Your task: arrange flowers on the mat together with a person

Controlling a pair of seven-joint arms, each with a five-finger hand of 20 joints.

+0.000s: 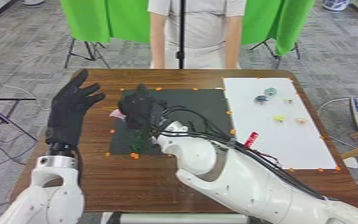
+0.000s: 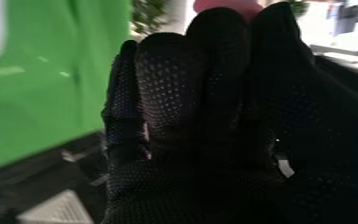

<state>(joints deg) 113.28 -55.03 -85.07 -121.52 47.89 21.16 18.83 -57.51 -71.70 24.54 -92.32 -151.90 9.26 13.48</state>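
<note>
In the head view, the left hand (image 1: 76, 102) is hanging over the left side of the brown wooden table (image 1: 184, 187), fingers straight and a little apart, the thumb held away from them. The right hand (image 1: 140, 107) is hovering over the left part of the dark mat (image 1: 206, 97), with the pink flower (image 1: 118, 114) showing just beside it, near that mat's left edge. Green leaves (image 1: 140, 141) are showing below this hand, over the same mat. Small flower heads are lying on the white mat (image 1: 300, 150) at the right: a blue one (image 1: 262, 99) and a teal one (image 1: 270, 92) near each other, a yellow one (image 1: 279, 119) and a peach one (image 1: 301, 120) side by side. A red object (image 1: 251, 139) is lying near the white mat's left edge. In the right wrist view, the right hand (image 2: 193, 185) is holding its fingers close together, fingertips and thumb pinching the pink flower, while a green curtain (image 2: 60, 85) is hanging beyond.
</note>
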